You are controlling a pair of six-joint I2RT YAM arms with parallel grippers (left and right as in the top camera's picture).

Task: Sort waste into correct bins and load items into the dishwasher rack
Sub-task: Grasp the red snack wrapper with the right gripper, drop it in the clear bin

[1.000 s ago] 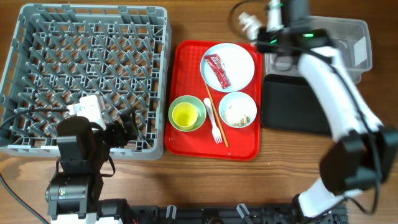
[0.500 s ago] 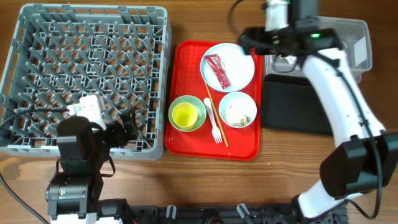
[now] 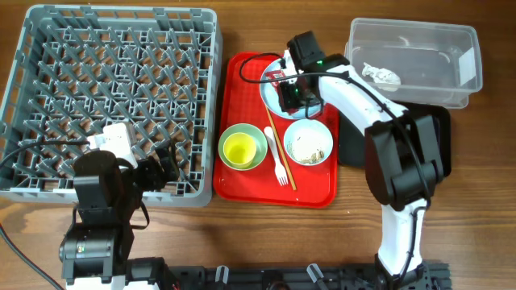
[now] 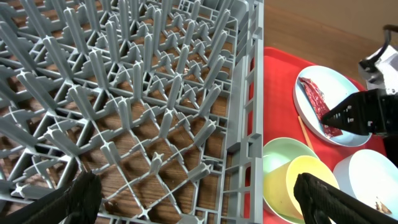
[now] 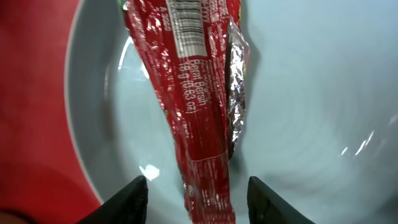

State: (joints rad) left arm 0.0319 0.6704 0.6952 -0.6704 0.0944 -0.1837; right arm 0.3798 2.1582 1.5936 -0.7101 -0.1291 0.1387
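Note:
My right gripper (image 3: 292,95) is open and low over the pale-blue plate (image 3: 316,79), its fingers (image 5: 202,200) on either side of the near end of the red foil wrapper (image 5: 199,106), which lies on the plate (image 5: 298,112). The crumpled white tissue (image 3: 380,75) lies in the clear tub (image 3: 451,40). The yellow cup (image 3: 240,148) sits in the pale-green bowl (image 3: 227,135). The light-blue bowl (image 3: 309,142) holds crumbs. The fork (image 3: 280,167) and chopsticks (image 3: 272,133) lie between the bowls. My left gripper (image 4: 202,202) is open over the grey rack's (image 3: 121,89) front right corner.
The bowls, plate and cutlery all rest on the red serving tray (image 3: 242,80). The black tray (image 3: 359,141) lies right of it, partly under my right arm. The rack's wall (image 4: 252,124) stands close against the red tray (image 4: 280,74).
My right arm swung from over the clear tub, left and down onto the plate. The tissue now shows lying in the tub. The left arm has not moved.

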